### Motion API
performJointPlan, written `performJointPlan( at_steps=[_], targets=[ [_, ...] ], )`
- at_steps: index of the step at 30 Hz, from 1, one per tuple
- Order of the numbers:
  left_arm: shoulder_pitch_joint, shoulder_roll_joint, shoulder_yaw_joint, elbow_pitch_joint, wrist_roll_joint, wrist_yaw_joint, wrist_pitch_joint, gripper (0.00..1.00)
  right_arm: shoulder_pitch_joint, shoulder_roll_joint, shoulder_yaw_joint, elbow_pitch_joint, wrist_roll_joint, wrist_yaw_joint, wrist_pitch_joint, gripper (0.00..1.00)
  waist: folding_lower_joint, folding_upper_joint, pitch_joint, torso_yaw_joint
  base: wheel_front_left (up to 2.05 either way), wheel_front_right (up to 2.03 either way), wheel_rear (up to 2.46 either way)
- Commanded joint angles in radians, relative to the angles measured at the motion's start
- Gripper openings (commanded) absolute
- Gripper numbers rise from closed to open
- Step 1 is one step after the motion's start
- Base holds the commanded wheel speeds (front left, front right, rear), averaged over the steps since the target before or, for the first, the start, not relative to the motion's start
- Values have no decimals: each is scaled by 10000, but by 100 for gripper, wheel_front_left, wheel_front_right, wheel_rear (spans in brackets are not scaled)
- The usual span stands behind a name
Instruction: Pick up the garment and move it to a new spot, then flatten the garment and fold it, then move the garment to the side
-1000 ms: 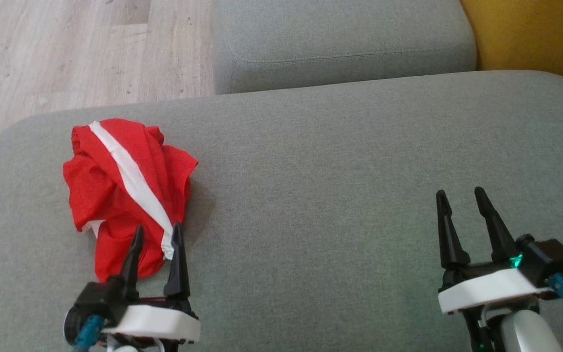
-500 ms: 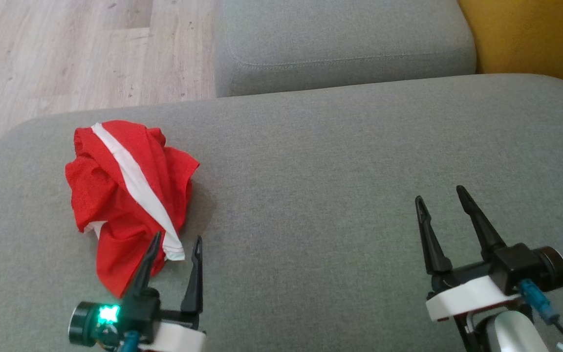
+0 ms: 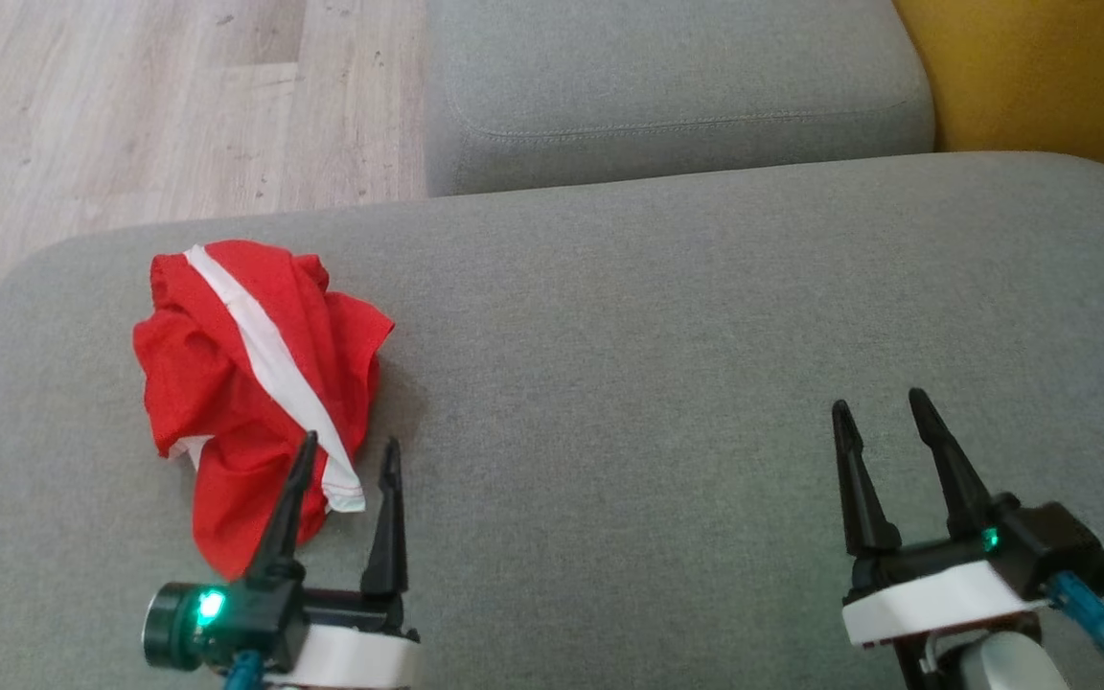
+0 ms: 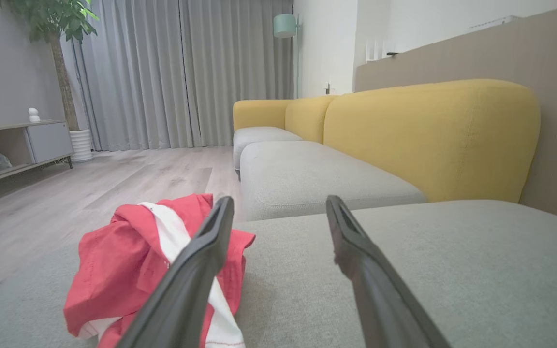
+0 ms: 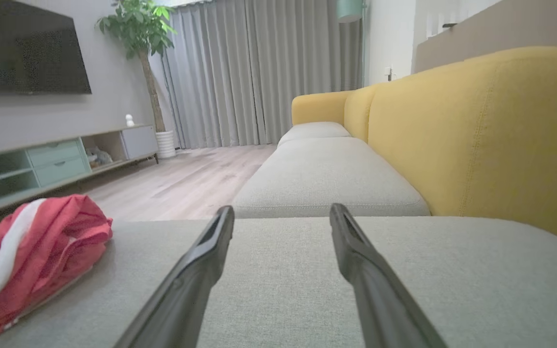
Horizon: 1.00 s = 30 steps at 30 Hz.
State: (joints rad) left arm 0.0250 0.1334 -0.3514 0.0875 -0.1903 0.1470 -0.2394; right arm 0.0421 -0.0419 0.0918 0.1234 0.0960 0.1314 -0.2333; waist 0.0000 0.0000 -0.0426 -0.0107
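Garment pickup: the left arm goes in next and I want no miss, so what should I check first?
1. Left gripper open: ok.
2. Right gripper open and empty: ok.
3. Garment centred between the left fingers: not ok, it lies left of the gap.
4. Garment wholly on the grey cushion: ok.
5. Bare cushion to the right for a new spot: ok.
6. Fingers touching cloth: cannot tell.

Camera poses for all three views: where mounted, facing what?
Head: high, looking down at seat, garment; left end effector, right end effector at bottom, open.
Left wrist: low over seat, facing curtains; own fingers, garment close ahead-left.
Right wrist: same heading; own fingers over bare seat.
Shared: wrist views both show garment left, yellow backrest right.
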Motion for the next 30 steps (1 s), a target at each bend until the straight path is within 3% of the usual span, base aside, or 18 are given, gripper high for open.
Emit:
performJointPlan(
  at_steps=[1,11,21,30],
  targets=[
    [-250,-44,452,-393,77,-60,-143,100,-230,-82,276,-271,164,-7,-204,100,0,0,-4,-6,0,0,0],
    [120,-409,1120,180,-61,-600,-224,100,-116,-83,509,743,2057,-7,-285,100,0,0,-35,-142,0,0,0],
    [103,-623,1382,571,215,-845,-224,100,-293,-83,522,812,2038,-7,-285,100,0,0,-16,-109,0,0,0],
    [108,-638,1788,720,401,-939,-224,100,-167,-83,827,667,2224,-7,-285,100,0,0,-107,630,0,0,0]
  ],
)
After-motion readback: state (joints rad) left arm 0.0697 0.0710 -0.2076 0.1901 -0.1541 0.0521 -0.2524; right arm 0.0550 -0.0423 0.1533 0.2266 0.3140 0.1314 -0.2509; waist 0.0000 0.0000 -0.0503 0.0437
